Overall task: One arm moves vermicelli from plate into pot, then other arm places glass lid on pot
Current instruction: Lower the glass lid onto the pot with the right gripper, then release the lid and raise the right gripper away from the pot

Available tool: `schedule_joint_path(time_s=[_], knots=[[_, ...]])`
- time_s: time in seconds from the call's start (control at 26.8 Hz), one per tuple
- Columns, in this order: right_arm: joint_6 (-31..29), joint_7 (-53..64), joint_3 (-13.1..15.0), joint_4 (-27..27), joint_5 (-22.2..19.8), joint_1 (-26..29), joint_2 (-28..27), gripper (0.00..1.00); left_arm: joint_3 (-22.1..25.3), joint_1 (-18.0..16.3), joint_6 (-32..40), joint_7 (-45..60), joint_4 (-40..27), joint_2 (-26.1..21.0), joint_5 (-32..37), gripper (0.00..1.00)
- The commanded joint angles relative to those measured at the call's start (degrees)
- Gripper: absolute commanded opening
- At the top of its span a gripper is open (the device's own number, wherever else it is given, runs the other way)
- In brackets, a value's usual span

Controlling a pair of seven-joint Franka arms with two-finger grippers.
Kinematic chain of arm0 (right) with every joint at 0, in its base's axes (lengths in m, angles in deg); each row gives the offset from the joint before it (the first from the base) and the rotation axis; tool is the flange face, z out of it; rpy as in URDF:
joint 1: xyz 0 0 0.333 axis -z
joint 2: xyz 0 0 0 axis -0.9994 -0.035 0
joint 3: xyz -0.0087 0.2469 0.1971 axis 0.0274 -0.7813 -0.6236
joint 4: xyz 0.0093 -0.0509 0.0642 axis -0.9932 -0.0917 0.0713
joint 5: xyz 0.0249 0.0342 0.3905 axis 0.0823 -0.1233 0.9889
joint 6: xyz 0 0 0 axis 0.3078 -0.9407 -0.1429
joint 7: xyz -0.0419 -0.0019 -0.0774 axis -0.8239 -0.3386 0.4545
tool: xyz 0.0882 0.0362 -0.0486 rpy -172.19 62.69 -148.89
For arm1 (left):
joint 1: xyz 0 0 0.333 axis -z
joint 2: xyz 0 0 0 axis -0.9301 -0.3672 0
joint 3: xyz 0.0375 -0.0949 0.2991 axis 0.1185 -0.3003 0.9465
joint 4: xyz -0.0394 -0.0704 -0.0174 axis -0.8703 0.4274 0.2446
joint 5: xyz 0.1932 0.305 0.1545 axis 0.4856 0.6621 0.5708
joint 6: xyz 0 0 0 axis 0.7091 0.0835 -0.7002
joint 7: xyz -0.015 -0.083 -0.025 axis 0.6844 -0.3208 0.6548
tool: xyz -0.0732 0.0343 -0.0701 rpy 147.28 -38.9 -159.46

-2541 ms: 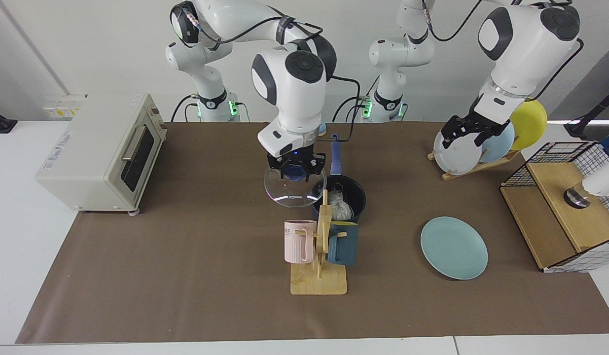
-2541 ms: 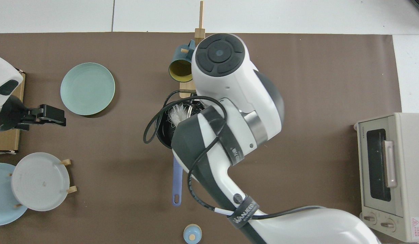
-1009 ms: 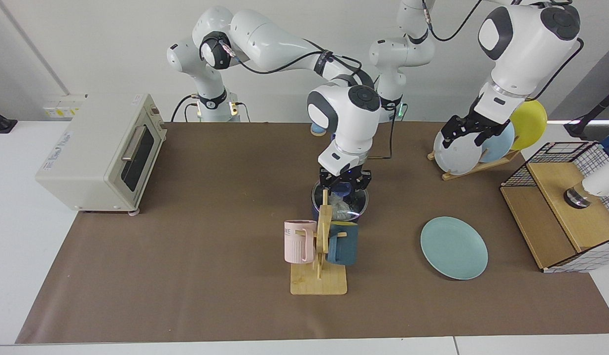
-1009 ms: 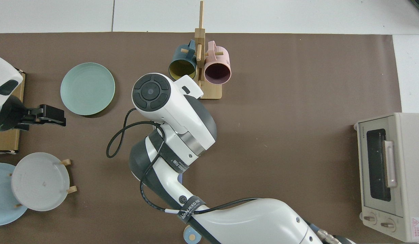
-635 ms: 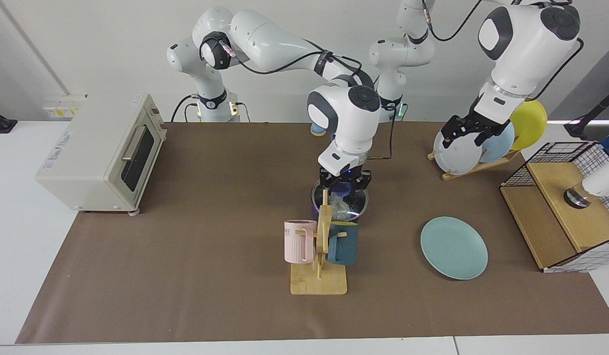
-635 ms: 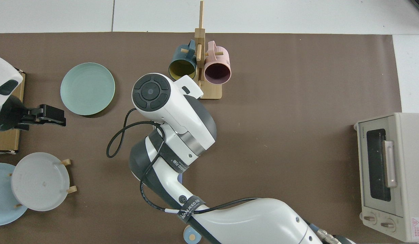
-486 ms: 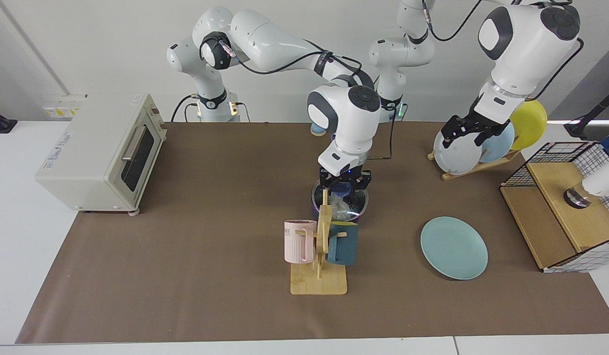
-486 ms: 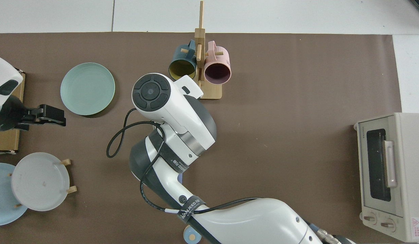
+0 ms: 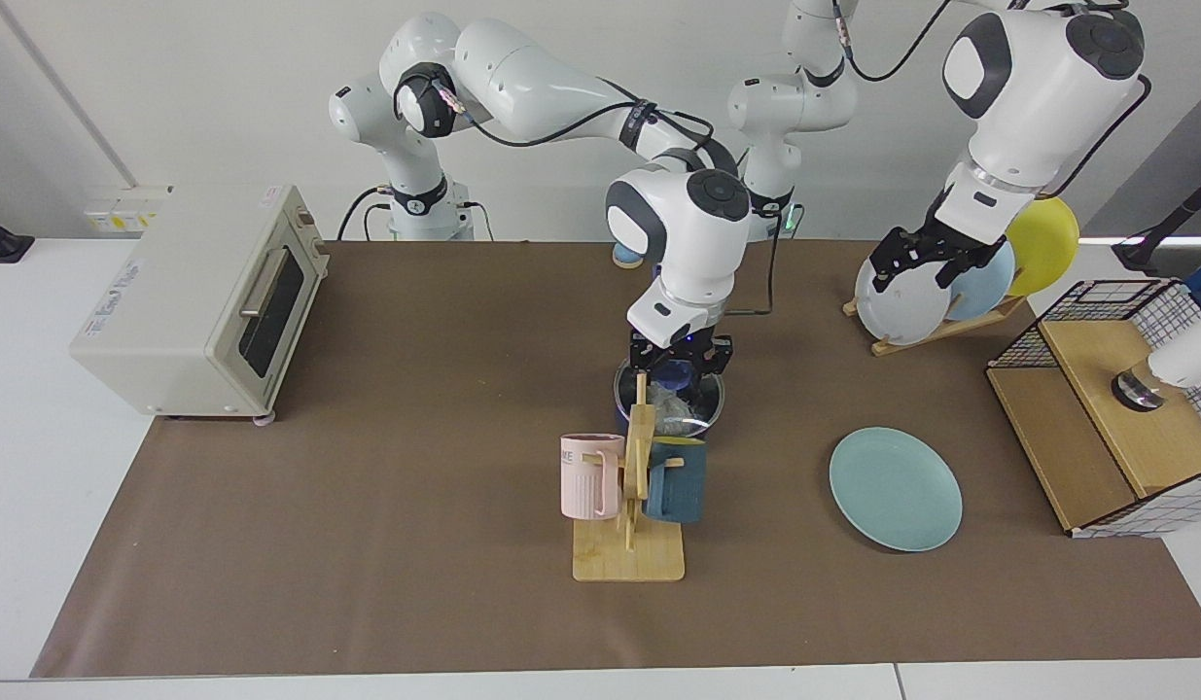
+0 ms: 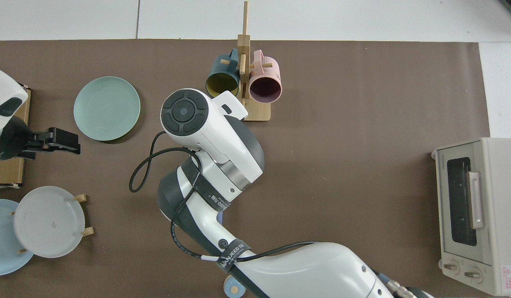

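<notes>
A: Where do we stand with the glass lid (image 9: pixel 670 413)?

B: We see it lying on the rim of the pot (image 9: pixel 621 413), with the vermicelli (image 9: pixel 666 402) showing pale through the glass. The teal plate (image 9: pixel 896 489) lies bare on the desk (image 9: pixel 415 486), well apart toward the left arm's side. So we judge the noodle step done and the lid step nearly closed.

A: And our right gripper (image 9: pixel 677 362)?

B: It stands straight above the pot, pointing down, its jaws at either side of the lid's blue knob (image 9: pixel 672 370). We cannot tell whether they clamp the knob or have let go; the mug rack (image 9: pixel 637 486) stands just in front of the pot and hides part of it. In the top view our right arm's wrist covers pot and lid entirely.

A: What does the coming move turn on?

B: The knob lies directly under the jaws, on the vertical axis of the wrist. We judge a straight lift clears it; any sideways pull could drag the lid off the rim.

A: And the left gripper (image 9: pixel 919 255)?

B: It waits high by the plate rack (image 9: pixel 936 331), jaws apart and holding nothing, far from the pot. The right arm is the nearer one.
</notes>
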Motion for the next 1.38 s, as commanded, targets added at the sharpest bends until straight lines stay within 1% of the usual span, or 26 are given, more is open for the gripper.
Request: schedule_joint_path(time_s=[0.0,0.22,0.41,0.45,0.49,0.56,0.64,0.75,0.78,0.97,1.12,1.35], knots=[[-0.2,-0.1,0.0,1.4,-0.1,0.2,-0.8,1.00,0.4,0.2,-0.2,-0.6,-0.8,1.0,0.0,1.00],[-0.5,0.3,0.0,1.4,-0.1,0.9,-0.8,1.00,0.4,0.0,-0.2,-0.6,-0.7,1.0,0.0,1.00],[-4.7,1.4,0.6,1.4,-0.1,2.1,-0.9,1.00,0.4,0.0,-0.2,-0.6,-0.8,1.0,0.0,1.00],[-5.4,1.7,0.5,1.4,-0.1,2.7,-0.9,0.98,0.4,0.0,-0.2,-0.6,-0.8,1.0,0.0,1.00],[-6.2,1.8,0.4,1.4,-0.1,3.2,-1.0,0.86,0.4,0.0,-0.2,-0.6,-0.8,1.0,0.0,1.00],[-7.3,1.7,0.1,1.4,0.0,3.3,-1.6,0.55,0.4,0.0,-0.2,-0.6,-0.8,1.0,0.0,1.00],[-7.3,1.7,0.1,1.4,0.0,3.4,-1.7,0.37,0.4,0.0,-0.2,-0.6,-0.7,1.0,0.0,1.00],[-7.8,1.8,-0.1,1.4,0.1,3.7,-1.8,0.08,0.4,0.0,-0.2,-0.6,-0.8,1.0,0.0,1.00],[-8.1,1.8,-0.2,1.4,0.1,3.7,-1.8,0.00,0.4,0.0,-0.2,-0.6,-0.8,1.0,0.0,1.00],[-10.8,2.3,-0.6,1.4,0.4,4.2,-2.3,0.00,0.4,0.0,-0.2,-0.6,-0.8,1.0,0.0,1.00],[-11.1,2.3,-0.6,1.4,0.4,4.1,-3.5,0.00,0.4,0.0,-0.2,-0.6,-0.8,1.0,0.0,1.00],[-12.7,2.4,-0.7,1.4,0.3,4.0,-3.9,0.00,0.4,0.0,-0.2,-0.6,-0.7,1.0,0.0,1.00]])
